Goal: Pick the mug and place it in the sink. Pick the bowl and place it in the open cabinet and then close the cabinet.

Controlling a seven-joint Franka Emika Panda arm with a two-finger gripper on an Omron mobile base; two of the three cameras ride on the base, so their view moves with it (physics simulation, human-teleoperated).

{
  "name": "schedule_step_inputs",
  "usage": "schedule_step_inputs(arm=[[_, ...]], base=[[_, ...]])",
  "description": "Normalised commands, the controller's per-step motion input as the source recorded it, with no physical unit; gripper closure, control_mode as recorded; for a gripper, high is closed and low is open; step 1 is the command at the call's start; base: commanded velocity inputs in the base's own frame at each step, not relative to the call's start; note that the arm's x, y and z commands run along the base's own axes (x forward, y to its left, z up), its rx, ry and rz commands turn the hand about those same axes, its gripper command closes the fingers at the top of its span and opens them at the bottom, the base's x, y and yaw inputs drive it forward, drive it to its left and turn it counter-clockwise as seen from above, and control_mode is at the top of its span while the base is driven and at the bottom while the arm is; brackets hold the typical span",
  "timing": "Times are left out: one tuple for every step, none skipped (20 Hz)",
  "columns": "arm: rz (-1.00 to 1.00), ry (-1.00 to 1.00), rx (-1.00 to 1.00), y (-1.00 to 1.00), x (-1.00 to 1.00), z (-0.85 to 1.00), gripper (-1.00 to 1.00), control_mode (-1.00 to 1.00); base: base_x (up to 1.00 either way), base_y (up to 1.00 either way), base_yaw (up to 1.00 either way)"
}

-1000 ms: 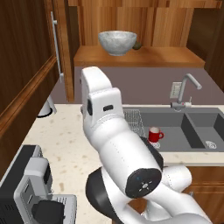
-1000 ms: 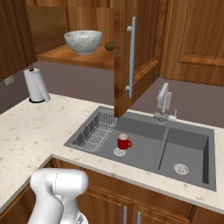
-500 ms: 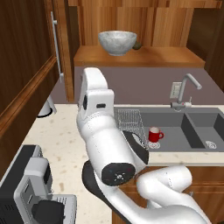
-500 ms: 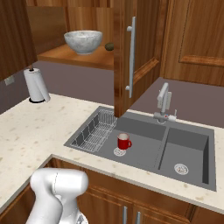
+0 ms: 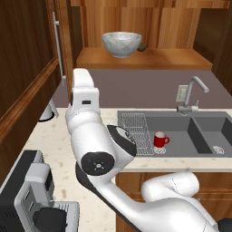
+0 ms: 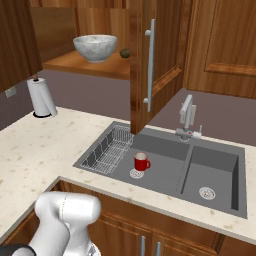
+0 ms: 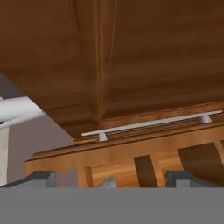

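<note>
Note that the arm's elbow now swings lower; the gripper (image 7: 109, 178) jaws stand apart, facing the cabinet (image 7: 131, 65) door handle (image 7: 151, 124).

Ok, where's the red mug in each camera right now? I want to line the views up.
Left base view: the mug stands in the sink, right of centre, beside the wire rack.
Right base view: the mug is at centre, in the sink's left basin, right of the wire rack.
Hand view: cabinet wood and a metal bar handle; no mug here.
Shared landmark: the faucet behind the sink.
</note>
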Motion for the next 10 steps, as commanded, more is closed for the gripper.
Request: schedule_step_inputs(arm=[[0.0,0.09,0.0,0.2,0.14,-0.17,-1.0,-1.0],[0.0,0.09,0.0,0.13,0.21,-0.16,-1.0,-1.0],[0.0,0.08,0.0,0.09,0.19,-0.12,-1.0,-1.0],[0.0,0.08,0.0,0.12,0.25,-0.14,-1.0,-1.0],[0.0,0.07,0.0,0.11,0.21,-0.12,-1.0,-1.0],[0.0,0.06,0.0,0.06,0.23,-0.09,-1.0,-1.0],[0.0,0.05,0.0,0.01,0.23,-0.07,-1.0,-1.0],[0.0,0.05,0.0,0.0,0.26,-0.03,-1.0,-1.0],[0.0,0.05,0.0,0.0,0.29,0.0,-1.0,-1.0],[0.0,0.05,0.0,0.0,0.29,0.0,-1.0,-1.0]], base=[[0.0,0.0,0.0],[0.0,0.0,0.0],[0.0,0.0,0.0],[0.0,0.0,0.0],[0.0,0.0,0.0],[0.0,0.0,0.0],[0.0,0.0,0.0],[0.0,0.0,0.0],[0.0,0.0,0.0],[0.0,0.0,0.0]])
